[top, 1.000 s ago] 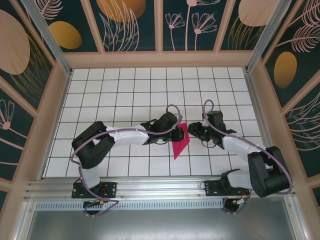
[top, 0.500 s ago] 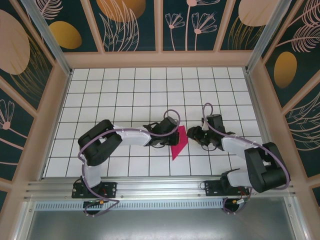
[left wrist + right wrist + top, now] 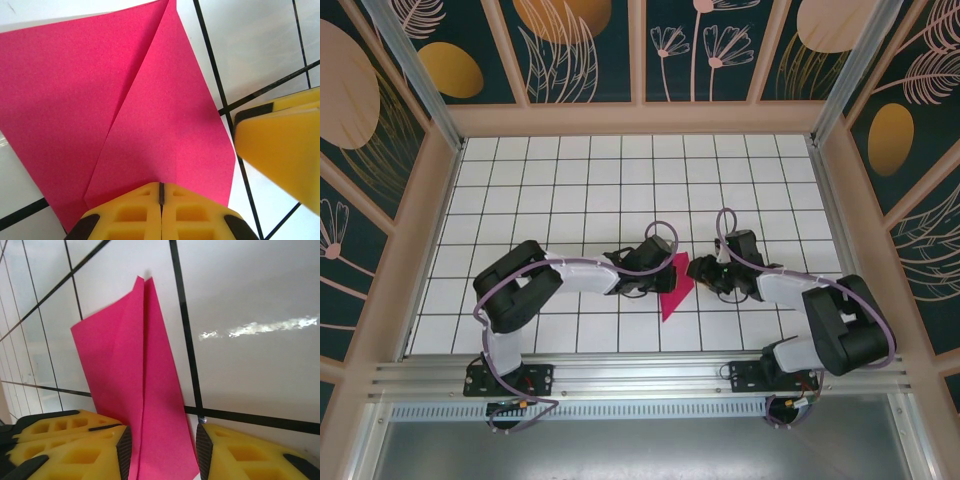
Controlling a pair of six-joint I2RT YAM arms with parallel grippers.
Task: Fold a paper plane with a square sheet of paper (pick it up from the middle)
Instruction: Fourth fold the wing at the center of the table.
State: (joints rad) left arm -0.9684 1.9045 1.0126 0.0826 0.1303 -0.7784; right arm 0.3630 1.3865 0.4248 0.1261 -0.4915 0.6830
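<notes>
So, left gripper (image 3: pixel 160 200): fingers (image 3: pixel 130 217) pressed flat together, tips right at the near edge of the sheet of paper (image 3: pixel 100 100). The magenta paper fans out straight ahead of those tips, with one diagonal crease running from just left of them up to the far corner. Can't tell whether any paper is caught in the seam or the tips just sit on it.

Right gripper (image 3: pixel 162 455): jaws spread, with the narrow end of the sheet of paper (image 3: pixel 125 365) lying between the two pads (close to both, contact unclear). From there the sheet runs away from the fingers, a folded flap edge down its middle, its far tip ending beside a tile line.

In the left wrist view, one yellow finger of the right gripper (image 3: pixel 280 145) sits just off the paper's right edge, near the left tips but apart.

From above, the sheet of paper (image 3: pixel 676 288) lies flat on the tiled table (image 3: pixel 540 180), a pointed kite shape between the two tools. The left gripper (image 3: pixel 660 268) is at its left side and the right gripper (image 3: pixel 700 270) at its upper right.
</notes>
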